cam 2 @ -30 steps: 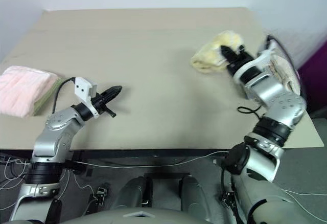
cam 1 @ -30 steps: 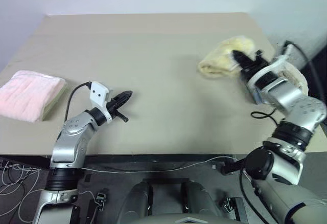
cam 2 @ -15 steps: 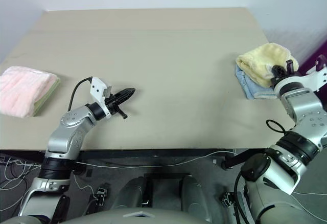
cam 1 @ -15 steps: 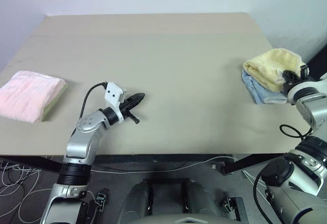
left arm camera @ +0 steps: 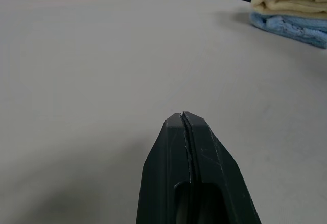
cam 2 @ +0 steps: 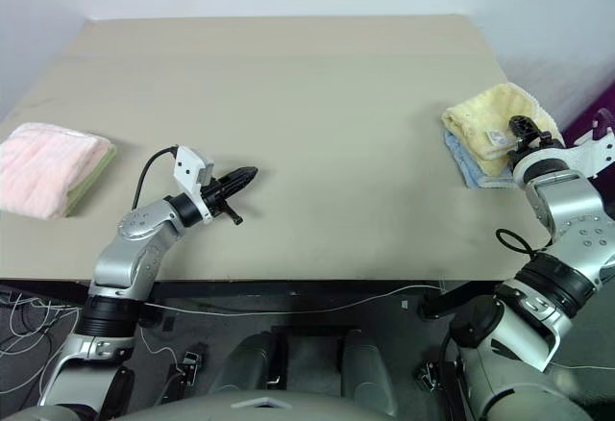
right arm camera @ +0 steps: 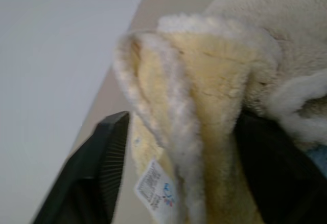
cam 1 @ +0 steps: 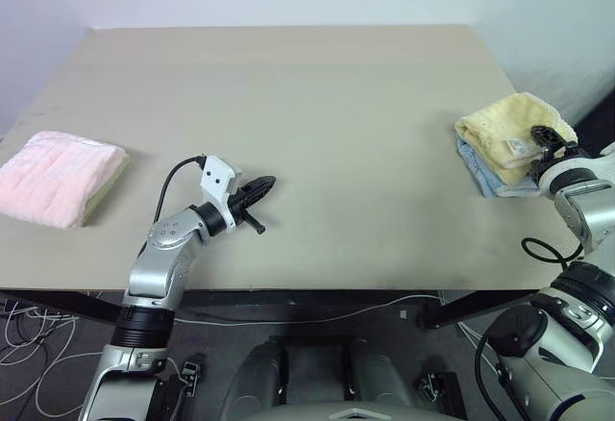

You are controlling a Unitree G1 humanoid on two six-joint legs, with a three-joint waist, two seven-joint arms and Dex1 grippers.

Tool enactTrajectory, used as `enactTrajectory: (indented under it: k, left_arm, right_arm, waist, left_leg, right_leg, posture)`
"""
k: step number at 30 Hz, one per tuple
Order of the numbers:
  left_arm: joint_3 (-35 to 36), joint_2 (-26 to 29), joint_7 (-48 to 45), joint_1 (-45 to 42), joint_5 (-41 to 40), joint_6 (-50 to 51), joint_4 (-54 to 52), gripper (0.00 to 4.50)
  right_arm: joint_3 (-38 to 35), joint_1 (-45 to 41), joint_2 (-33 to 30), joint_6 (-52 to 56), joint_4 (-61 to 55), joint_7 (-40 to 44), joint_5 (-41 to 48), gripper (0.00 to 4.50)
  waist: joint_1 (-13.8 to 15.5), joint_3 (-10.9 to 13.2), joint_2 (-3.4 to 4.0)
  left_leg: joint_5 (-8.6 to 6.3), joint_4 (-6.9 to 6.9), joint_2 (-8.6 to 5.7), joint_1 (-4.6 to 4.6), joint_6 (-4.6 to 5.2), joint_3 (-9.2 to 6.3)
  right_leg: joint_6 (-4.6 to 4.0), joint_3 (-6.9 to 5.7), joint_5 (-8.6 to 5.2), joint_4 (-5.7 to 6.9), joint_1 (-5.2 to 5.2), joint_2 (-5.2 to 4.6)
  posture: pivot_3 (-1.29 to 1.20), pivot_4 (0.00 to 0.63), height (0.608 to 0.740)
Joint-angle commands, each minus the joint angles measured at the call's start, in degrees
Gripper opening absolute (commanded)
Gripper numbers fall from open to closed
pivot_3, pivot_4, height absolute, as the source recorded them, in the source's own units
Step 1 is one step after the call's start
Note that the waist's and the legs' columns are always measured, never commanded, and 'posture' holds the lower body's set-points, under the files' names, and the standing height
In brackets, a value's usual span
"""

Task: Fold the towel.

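- Two arms over a beige worktop [cam 1: 317, 104]. The L one is near the worktop's front edge and the R one is at its right edge.
- The towel [cam 1: 509, 133], pale yellow terry, lies folded at the worktop's right edge, about halfway from front to back.
- It sits on top of a light blue folded towel [cam 1: 480, 173], which pokes out under it toward the worktop's front.
- R end effector [cam 1: 543, 137] is right at the towel's outer side. Its fingers [right arm camera: 99, 178] are spread apart with the towel's folded edge between them, and they don't look clamped on it.
- A small white label [right arm camera: 153, 185] hangs off the towel's hem, close to one R finger.
- L end effector [cam 1: 267, 184] has its fingers pressed together w/ nothing in them. It is over bare worktop left of centre, near the front edge, and points roughly toward the right side.
- A pink folded towel [cam 1: 58, 176] lies at the worktop's left edge, well apart from the L arm. A thin pale layer [cam 1: 108, 188] shows under it.
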Motion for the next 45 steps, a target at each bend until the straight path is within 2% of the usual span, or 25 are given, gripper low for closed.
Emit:
enactTrajectory:
  k: [1,7,14,19,22,24,26,30,34,40,45]
  left_arm:
    - [0.04,0.02,-0.53,-0.66,0.09,-1.12,-0.65,0.00]
    - [-0.39,-0.38,-0.85,-0.81,0.20,-1.07,-0.26,0.00]
    - [-0.64,-0.24,-1.79,-1.27,0.10,-1.05,0.68,0.00]
    - [-0.82,0.13,-2.73,-1.51,0.02,-0.77,1.05,0.00]
    - [-0.74,0.32,-3.18,-1.44,-0.02,-0.66,1.39,0.00]
    - [-0.65,0.54,-3.36,-1.22,0.08,-0.73,1.65,0.00]
    - [-0.33,0.73,-2.92,-0.67,0.22,-0.51,1.35,0.00]
    - [1.10,1.48,-1.30,0.11,0.41,-0.73,0.57,0.00]
    - [3.54,2.17,1.06,1.43,-0.12,-0.43,-0.58,0.00]
    - [6.56,3.75,3.14,4.31,-0.93,0.46,-4.37,0.00]
    - [7.57,3.37,5.46,7.12,-0.55,0.77,-6.63,0.00]
  right_arm:
    - [1.04,-0.02,-0.66,-1.75,-4.57,-0.90,1.43,4.46]
    - [1.35,4.56,1.01,0.05,-12.25,-5.64,7.68,4.46]
    - [5.88,18.68,1.59,4.55,-25.27,-8.05,18.89,4.46]
    - [11.93,27.17,1.37,4.69,-31.47,-6.23,26.84,4.46]
    - [20.61,28.66,1.29,5.53,-35.13,-3.89,27.28,4.46]
    - [26.91,28.33,-0.52,6.08,-36.44,-0.35,21.80,4.46]
    - [34.87,27.09,-4.79,4.36,-36.94,6.82,10.57,4.46]
    - [47.34,23.82,-10.86,-3.43,-34.19,18.34,-8.16,4.46]
    - [56.83,20.84,-14.32,-12.82,-29.86,27.18,-24.74,4.46]
    - [60.65,15.35,-11.73,-24.38,-19.86,34.65,-37.83,4.46]
    - [58.94,13.01,-9.67,-29.15,-14.07,38.05,-42.31,4.46]
  waist:
    - [0.00,0.00,0.00]
    - [0.14,0.00,0.00]
    - [0.06,0.00,0.01]
    - [-0.04,0.00,0.01]
    - [-0.20,0.00,0.01]
    - [-0.24,0.00,0.01]
    - [-0.12,0.01,0.01]
    - [0.18,0.01,-0.01]
    - [0.14,0.02,-0.03]
    - [0.11,0.03,-0.05]
    - [0.28,0.03,-0.05]
  left_leg:
    - [0.00,0.00,0.00,0.00,0.00,0.00]
    - [0.00,0.01,0.00,0.00,0.00,-0.04]
    - [-0.01,0.01,0.00,0.02,0.01,-0.06]
    - [-0.01,0.01,0.02,0.05,0.02,-0.08]
    - [-0.01,0.02,0.03,0.06,0.02,-0.07]
    - [-0.01,0.01,0.05,0.09,0.02,-0.07]
    - [-0.01,0.02,0.04,0.08,0.02,-0.07]
    - [-0.01,0.09,-0.01,0.08,0.02,-0.12]
    - [-0.01,0.09,-0.01,0.08,0.02,-0.15]
    - [-0.01,0.07,0.00,0.08,0.01,-0.16]
    - [-0.02,0.07,-0.04,0.08,0.00,-0.17]
  right_leg:
    - [0.00,0.00,0.00,0.00,0.00,0.00]
    - [0.00,-0.01,0.00,-0.02,0.04,-0.02]
    - [0.00,0.01,0.00,-0.03,0.06,-0.06]
    - [0.01,0.01,-0.01,-0.04,0.09,-0.03]
    - [0.01,0.00,-0.01,-0.04,0.10,-0.02]
    - [0.01,-0.01,-0.01,-0.03,0.10,0.00]
    - [0.01,-0.04,-0.02,-0.04,0.10,0.04]
    - [0.02,-0.13,-0.01,-0.09,0.16,0.03]
    - [0.02,-0.16,-0.02,-0.11,0.16,0.02]
    - [0.02,-0.15,-0.01,-0.10,0.15,0.01]
    - [0.01,-0.15,-0.01,-0.11,0.16,-0.06]
  posture:
    - [0.00,0.150,0.740]
    - [0.00,0.150,0.740]
    - [0.00,0.150,0.740]
    - [0.00,0.150,0.740]
    - [0.00,0.150,0.740]
    - [0.00,0.150,0.740]
    - [0.00,0.150,0.740]
    - [0.00,0.150,0.740]
    - [0.00,0.150,0.740]
    - [0.00,0.150,0.740]
    - [0.00,0.150,0.740]
